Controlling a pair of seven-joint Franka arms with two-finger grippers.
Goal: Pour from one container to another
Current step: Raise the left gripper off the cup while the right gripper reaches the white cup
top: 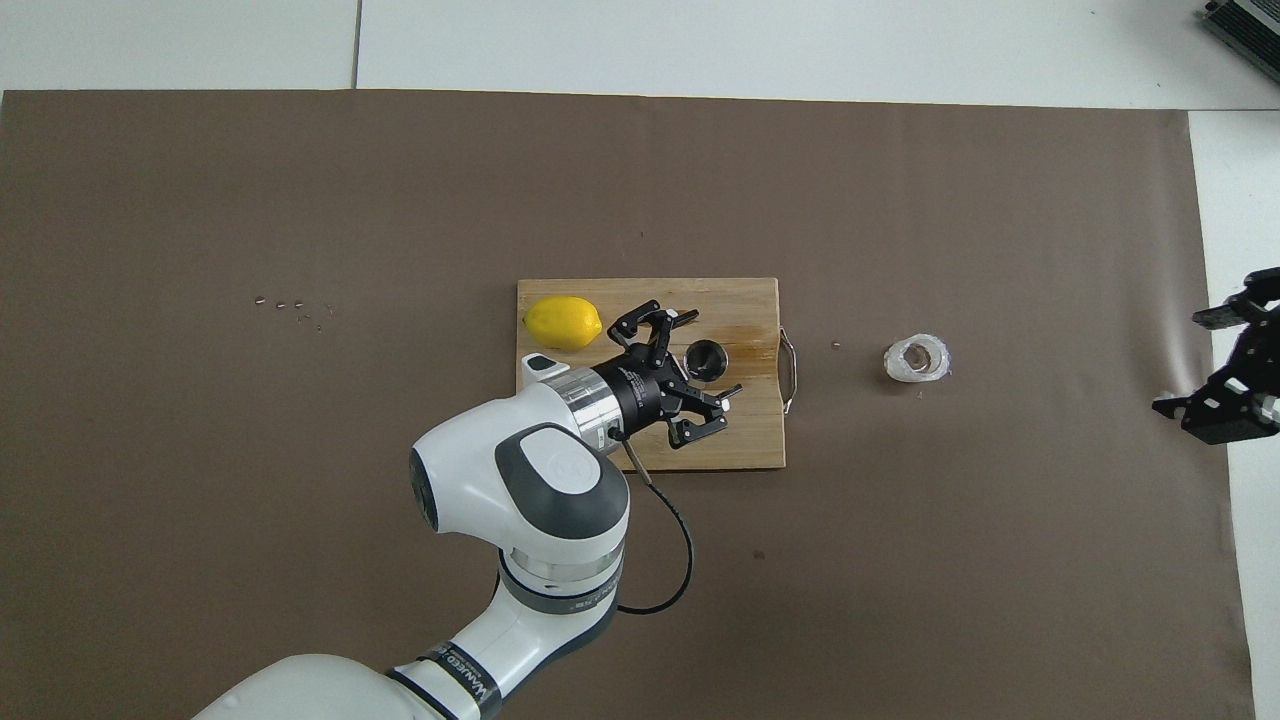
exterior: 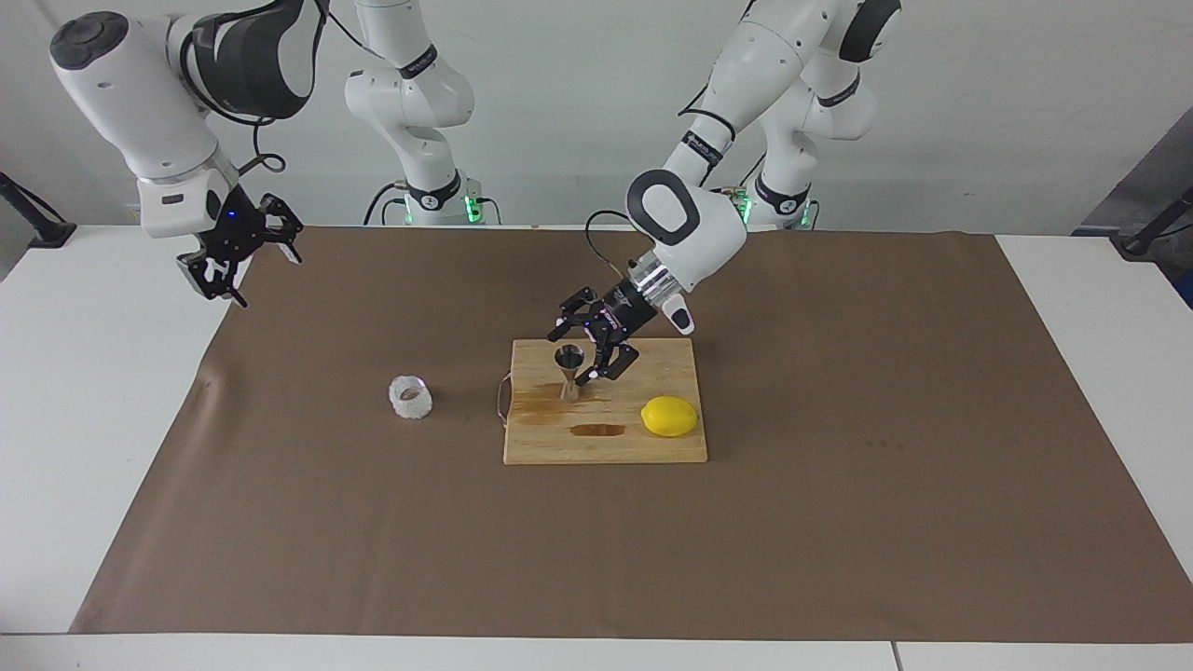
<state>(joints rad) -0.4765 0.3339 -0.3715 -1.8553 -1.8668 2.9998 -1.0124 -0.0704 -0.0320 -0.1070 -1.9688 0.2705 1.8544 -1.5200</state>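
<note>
The steel jigger [exterior: 569,369] stands upright on the wooden cutting board [exterior: 610,449], on the half toward the right arm's end. My left gripper [exterior: 578,352] is raised over the board, open, higher than the jigger's upper cone, with a gap showing. In the overhead view the jigger [top: 705,359] sits between the spread fingers of the left gripper [top: 712,354]. The bumpy clear glass cup [exterior: 410,398] [top: 917,359] stands alone on the brown mat beside the board, toward the right arm's end. My right gripper [exterior: 240,256] [top: 1232,365] is moving, open, raised over the mat's edge.
A yellow lemon [exterior: 669,416] [top: 563,322] lies on the board [top: 750,300] toward the left arm's end. The board has a wire handle [top: 789,372] facing the cup and wet stains. Small specks [top: 295,305] lie on the brown mat [exterior: 839,522].
</note>
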